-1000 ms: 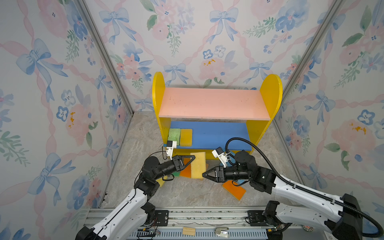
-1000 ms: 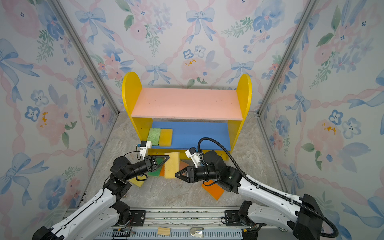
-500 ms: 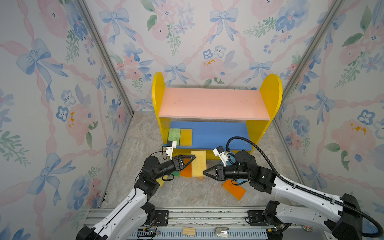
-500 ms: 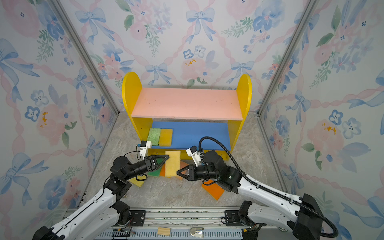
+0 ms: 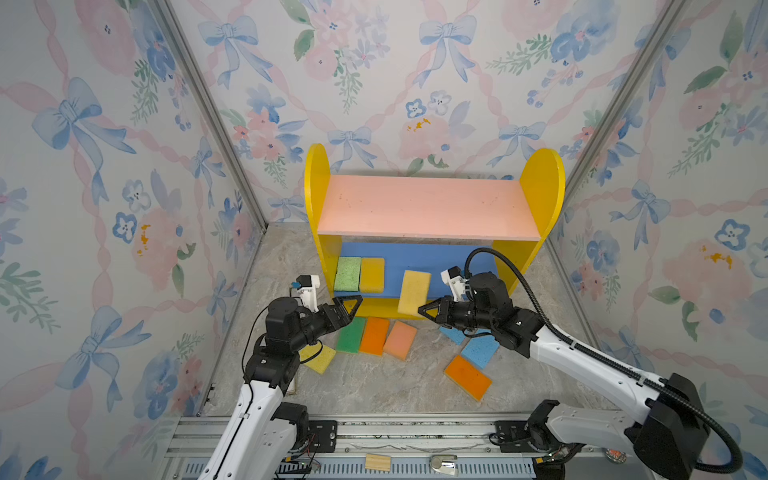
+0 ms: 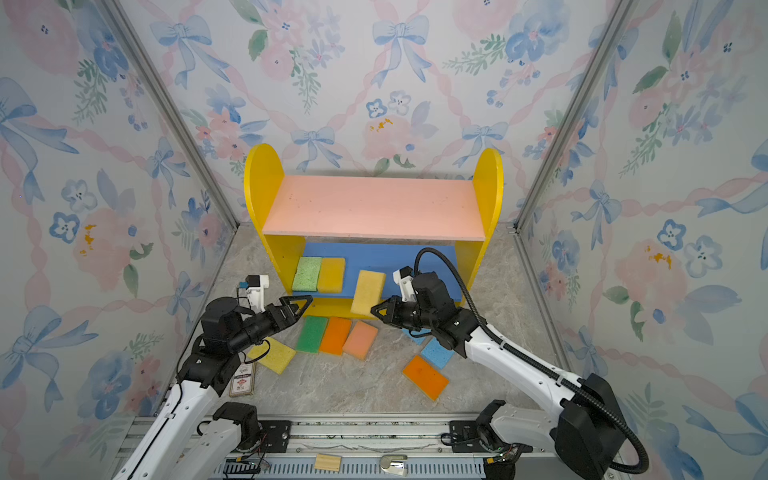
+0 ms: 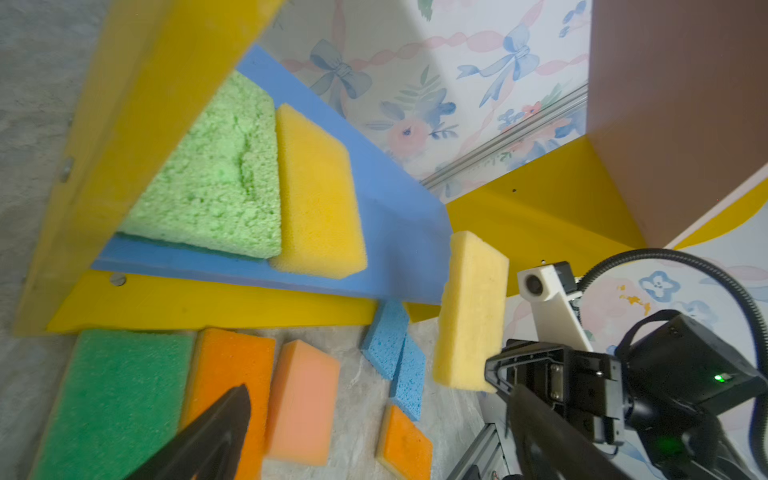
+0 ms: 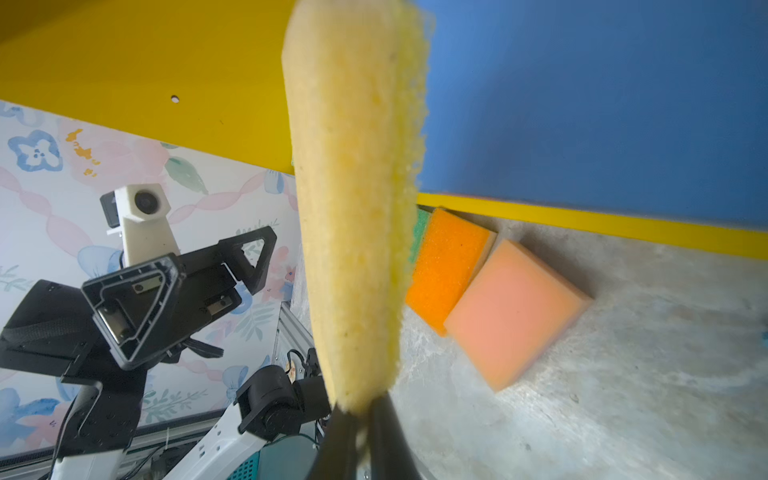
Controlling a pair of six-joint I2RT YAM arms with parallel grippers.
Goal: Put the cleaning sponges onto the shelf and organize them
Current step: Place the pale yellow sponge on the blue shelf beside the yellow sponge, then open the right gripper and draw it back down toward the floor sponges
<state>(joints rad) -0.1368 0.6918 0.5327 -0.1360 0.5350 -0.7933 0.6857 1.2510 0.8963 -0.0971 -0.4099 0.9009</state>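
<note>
Sponge (image 5: 414, 290) — pinched endwise, jutting beyond right gripper (image 5: 421, 310).

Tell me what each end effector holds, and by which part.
Right end effector: shut on the pale yellow sponge, pinching its lower short end. Left end effector: open, holding nothing.

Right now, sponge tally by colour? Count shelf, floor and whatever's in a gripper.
Green sponges: 2
Yellow sponges: 3
Orange sponges: 2
Peach-pink sponge: 1
Blue sponges: 2
Total: 10
</note>
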